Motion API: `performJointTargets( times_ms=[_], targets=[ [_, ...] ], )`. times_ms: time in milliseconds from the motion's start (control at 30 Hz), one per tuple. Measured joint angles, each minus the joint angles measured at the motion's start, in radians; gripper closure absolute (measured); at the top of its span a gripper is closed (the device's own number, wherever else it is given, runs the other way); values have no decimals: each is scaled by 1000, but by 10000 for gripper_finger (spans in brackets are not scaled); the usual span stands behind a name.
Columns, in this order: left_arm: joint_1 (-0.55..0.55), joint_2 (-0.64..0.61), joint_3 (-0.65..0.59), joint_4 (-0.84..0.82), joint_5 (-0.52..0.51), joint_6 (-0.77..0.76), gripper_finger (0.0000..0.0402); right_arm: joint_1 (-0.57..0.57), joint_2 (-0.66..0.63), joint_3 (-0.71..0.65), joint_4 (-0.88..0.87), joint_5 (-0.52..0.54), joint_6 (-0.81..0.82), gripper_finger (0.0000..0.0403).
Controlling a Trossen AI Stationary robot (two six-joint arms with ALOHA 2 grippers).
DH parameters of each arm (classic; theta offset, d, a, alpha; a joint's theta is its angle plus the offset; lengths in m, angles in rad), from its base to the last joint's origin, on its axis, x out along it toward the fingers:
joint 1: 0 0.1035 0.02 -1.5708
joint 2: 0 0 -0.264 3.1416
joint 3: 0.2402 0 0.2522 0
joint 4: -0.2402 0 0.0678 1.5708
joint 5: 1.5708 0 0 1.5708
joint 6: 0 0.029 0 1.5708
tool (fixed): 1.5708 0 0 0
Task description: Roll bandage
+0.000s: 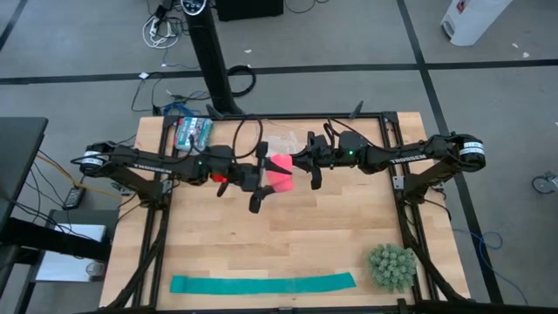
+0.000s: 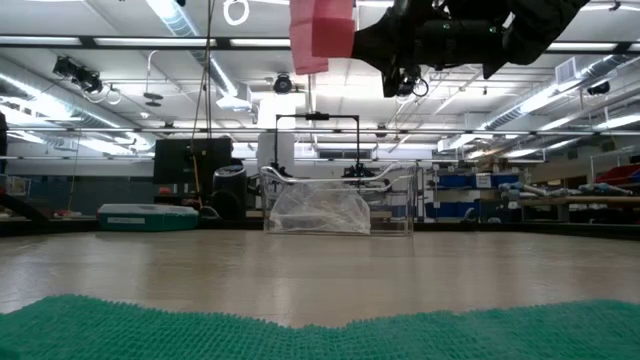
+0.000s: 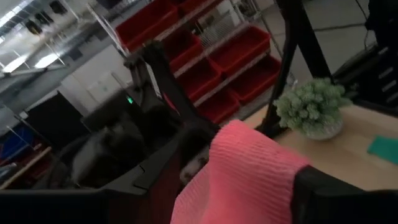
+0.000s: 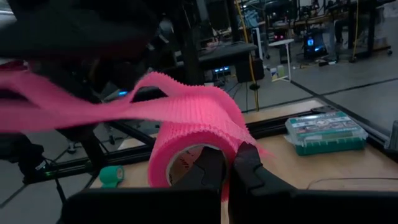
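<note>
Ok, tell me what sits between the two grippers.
The bandage, held up off the table between left gripper and right gripper; the high view shows it.

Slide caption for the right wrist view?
Right gripper shut on the pink bandage roll's rim, loose strip trailing toward the left arm.
</note>
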Motion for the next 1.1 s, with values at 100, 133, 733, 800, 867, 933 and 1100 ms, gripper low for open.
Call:
performJointTargets(
  times_ms=[100, 133, 733, 800, 867, 933, 1100],
  targets=[
    [0, 0, 0, -33, -1, 0, 198, 0, 0, 0, 9, 0, -3, 403],
    [0, 0, 0, -51, -2, 0, 198, -1, 0, 0, 13, 0, -7, 403],
    [0, 0, -1, -126, -218, 26, 198, 0, -34, 0, -33, -50, -24, 403],
    [0, 0, -1, -127, -241, 23, 198, 0, -34, 0, -33, -50, -24, 403],
    [0, 0, -1, -131, -257, 23, 198, 0, -34, 0, -33, -50, -24, 403],
    [-6, 0, -1, -146, -268, 31, 198, -1, -34, 0, -41, -50, -24, 403],
    [-36, 0, -1, -192, -322, 80, 198, 0, -34, 0, -85, -53, -25, 403]
  ],
)
